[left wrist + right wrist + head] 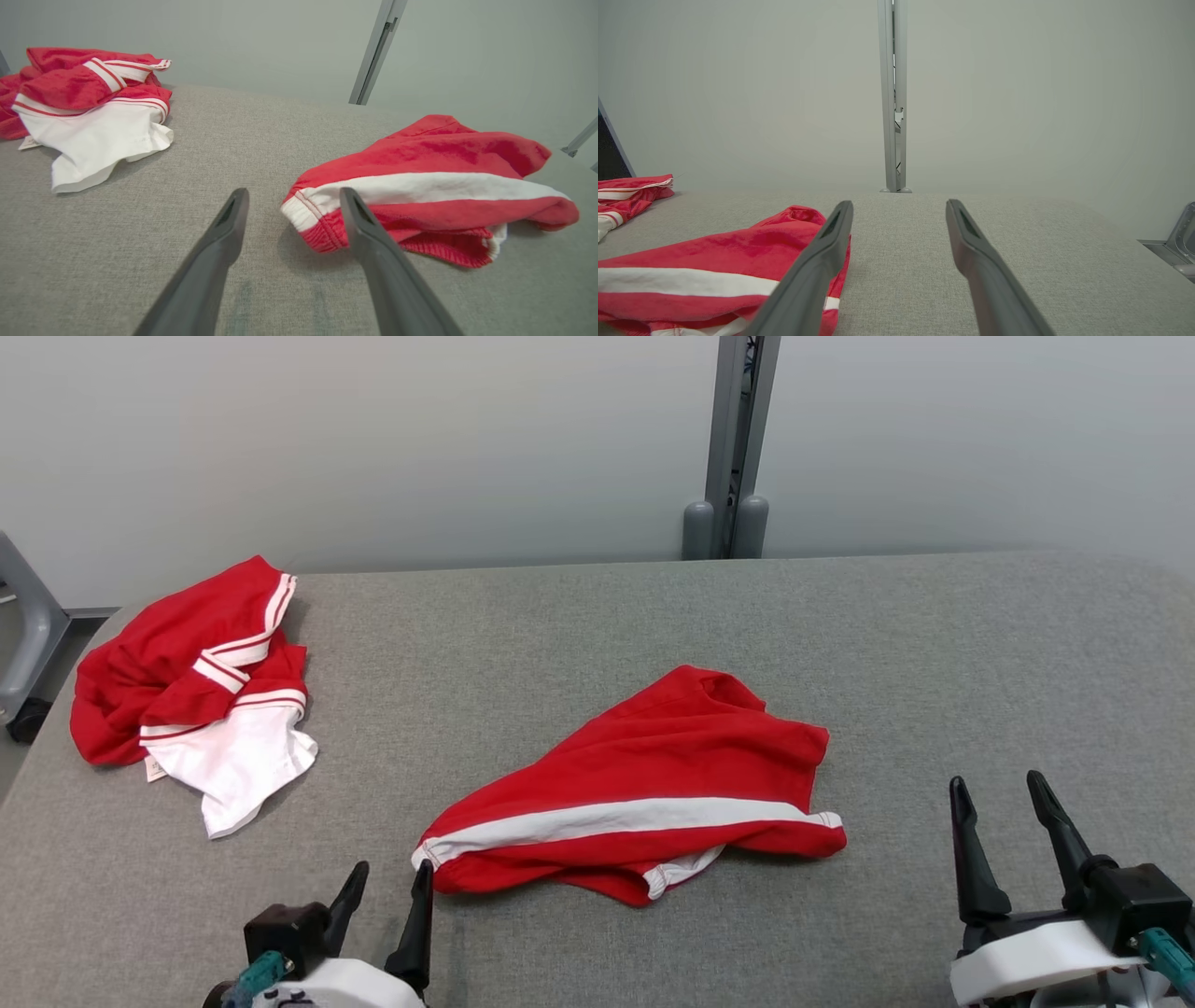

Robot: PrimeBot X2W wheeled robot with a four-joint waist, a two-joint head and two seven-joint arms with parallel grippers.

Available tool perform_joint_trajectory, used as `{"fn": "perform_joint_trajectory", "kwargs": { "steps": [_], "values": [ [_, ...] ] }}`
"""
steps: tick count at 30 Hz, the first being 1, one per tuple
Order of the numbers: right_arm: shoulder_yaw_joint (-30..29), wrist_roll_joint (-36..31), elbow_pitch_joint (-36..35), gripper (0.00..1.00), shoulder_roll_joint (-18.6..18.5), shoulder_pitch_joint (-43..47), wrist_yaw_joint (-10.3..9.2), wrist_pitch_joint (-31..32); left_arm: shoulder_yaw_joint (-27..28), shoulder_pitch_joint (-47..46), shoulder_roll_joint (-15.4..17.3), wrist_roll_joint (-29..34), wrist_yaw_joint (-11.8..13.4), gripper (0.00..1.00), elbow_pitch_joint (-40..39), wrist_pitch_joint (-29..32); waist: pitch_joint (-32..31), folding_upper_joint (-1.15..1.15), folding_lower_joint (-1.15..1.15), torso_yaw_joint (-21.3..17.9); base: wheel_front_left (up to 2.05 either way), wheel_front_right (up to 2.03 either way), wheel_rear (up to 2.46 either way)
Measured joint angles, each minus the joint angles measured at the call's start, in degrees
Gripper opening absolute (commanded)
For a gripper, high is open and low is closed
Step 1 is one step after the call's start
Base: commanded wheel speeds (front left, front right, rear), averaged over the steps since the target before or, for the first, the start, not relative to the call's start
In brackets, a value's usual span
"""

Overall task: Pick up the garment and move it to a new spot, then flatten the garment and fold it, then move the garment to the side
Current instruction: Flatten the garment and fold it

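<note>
Pickup looks to be the step in hand, or at most the start of flattening. The garment (644,765), red shorts with a white side stripe, lies loosely bunched near the middle of the grey surface (597,616), and nothing holds it. Both pairs of jaws stand wide apart and empty, low at the near edge.

The left jaws point toward the garment's near left corner, where the white-edged end sits. In the left wrist view that corner lies just ahead of one finger's tip and partly behind it, showing in the gap between the two. The right jaws are off to the garment's right, clear of its right end. In the right wrist view the cloth lies outside them, beyond the finger on that view's left.

A second pile of red and white clothing (187,691) sits well apart at the far left.

Next, I judge, the left jaws need a slight shift right and forward, so the corner comes fully between them before they close. The right jaws need to swing left to the other end. A thin fold of soft cloth could slip out.
</note>
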Motion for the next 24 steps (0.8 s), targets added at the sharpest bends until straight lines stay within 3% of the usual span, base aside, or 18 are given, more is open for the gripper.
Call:
{"fn": "perform_joint_trajectory", "kwargs": {
  "steps": [12,24],
  "values": [
    [-0.1,0.1,0.3,1.0,0.0,-0.6,0.0,0.0,2.6,-4.0,-1.0,-13.8,-4.4,1.0,3.4,14.8,1.9,0.0,0.0,-0.8,0.0,0.0,0.0],
    [-0.5,0.3,0.4,1.0,0.0,-1.2,0.0,0.0,3.3,-4.1,-1.9,-21.9,-4.7,1.0,0.7,17.6,2.7,0.0,0.0,-1.8,0.0,0.0,0.0]
  ]
}}
